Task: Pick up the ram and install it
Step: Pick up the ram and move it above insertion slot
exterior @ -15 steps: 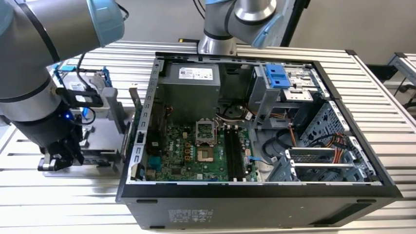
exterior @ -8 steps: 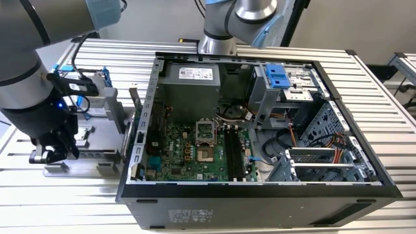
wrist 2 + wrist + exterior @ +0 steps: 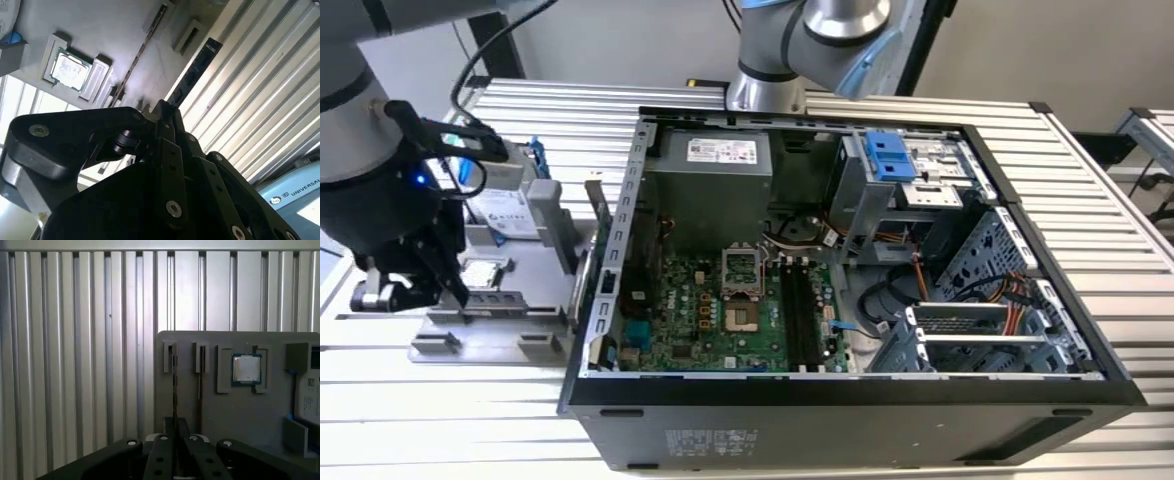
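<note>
Arm (image 3: pixel 354 150) low, gripper (image 3: pixel 174 424) tight on ram (image 3: pixel 174 375)

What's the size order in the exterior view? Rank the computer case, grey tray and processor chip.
Largest: computer case, by far.
Middle: grey tray.
Smallest: processor chip, lying on the tray.

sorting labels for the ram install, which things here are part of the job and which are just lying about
Job in hand:
ram, standing on edge in the grey holder
gripper, right at the ram
open computer case

Lying about:
processor chip, on the same holder
hard drive, on the same holder
</note>
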Controlling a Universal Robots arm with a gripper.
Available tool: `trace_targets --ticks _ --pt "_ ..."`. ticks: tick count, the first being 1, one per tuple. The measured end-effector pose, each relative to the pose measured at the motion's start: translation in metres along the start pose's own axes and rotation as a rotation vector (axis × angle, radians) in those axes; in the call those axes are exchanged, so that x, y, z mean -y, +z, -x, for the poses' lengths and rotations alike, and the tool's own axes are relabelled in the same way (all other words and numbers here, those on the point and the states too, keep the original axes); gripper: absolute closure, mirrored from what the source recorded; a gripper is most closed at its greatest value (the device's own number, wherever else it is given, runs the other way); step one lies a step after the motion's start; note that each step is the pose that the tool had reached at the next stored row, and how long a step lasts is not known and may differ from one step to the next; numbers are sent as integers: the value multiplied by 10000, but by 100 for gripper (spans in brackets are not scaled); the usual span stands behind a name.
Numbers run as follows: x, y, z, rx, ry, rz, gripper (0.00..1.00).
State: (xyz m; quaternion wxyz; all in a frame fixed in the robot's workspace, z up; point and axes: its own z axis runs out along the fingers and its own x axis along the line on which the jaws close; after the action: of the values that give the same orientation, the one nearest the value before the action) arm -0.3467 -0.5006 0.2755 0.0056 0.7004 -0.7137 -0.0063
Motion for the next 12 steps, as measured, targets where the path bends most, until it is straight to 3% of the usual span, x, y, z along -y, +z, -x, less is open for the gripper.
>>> trace_targets --ticks 12 --pt "-10 -546 1 1 9 0 100"
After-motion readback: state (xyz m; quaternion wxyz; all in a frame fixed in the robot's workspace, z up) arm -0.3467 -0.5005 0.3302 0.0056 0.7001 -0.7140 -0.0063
